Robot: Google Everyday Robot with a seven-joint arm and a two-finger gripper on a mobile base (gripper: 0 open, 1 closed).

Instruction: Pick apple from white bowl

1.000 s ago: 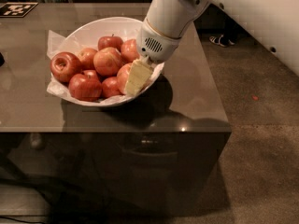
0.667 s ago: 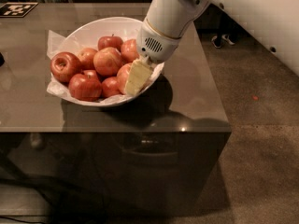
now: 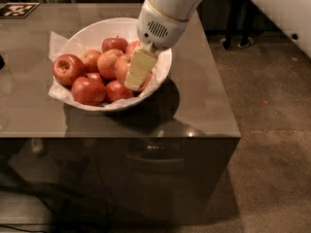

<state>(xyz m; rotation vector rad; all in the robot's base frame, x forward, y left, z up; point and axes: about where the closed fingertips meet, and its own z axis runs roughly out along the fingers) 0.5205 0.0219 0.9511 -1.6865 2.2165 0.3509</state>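
Note:
The white bowl (image 3: pixel 90 33), lined with crinkled white paper, stands on the dark glossy table and holds several red apples. My gripper (image 3: pixel 138 73) hangs from the white arm and reaches down into the right side of the bowl. Its pale yellow tip lies against an apple (image 3: pixel 121 68) with a paler blush, which shows on both sides of the tip and is partly hidden by it. Darker red apples (image 3: pixel 68 68) lie to the left in the bowl.
The table's front edge (image 3: pixel 121 136) and right edge (image 3: pixel 218 81) are close to the bowl, with brown floor beyond. A black-and-white marker tag (image 3: pixel 17 8) lies at the back left. A person's shoes (image 3: pixel 233 42) stand on the floor behind.
The gripper has shifted slightly up and to the left within the bowl. The bowl and the other apples have not moved.

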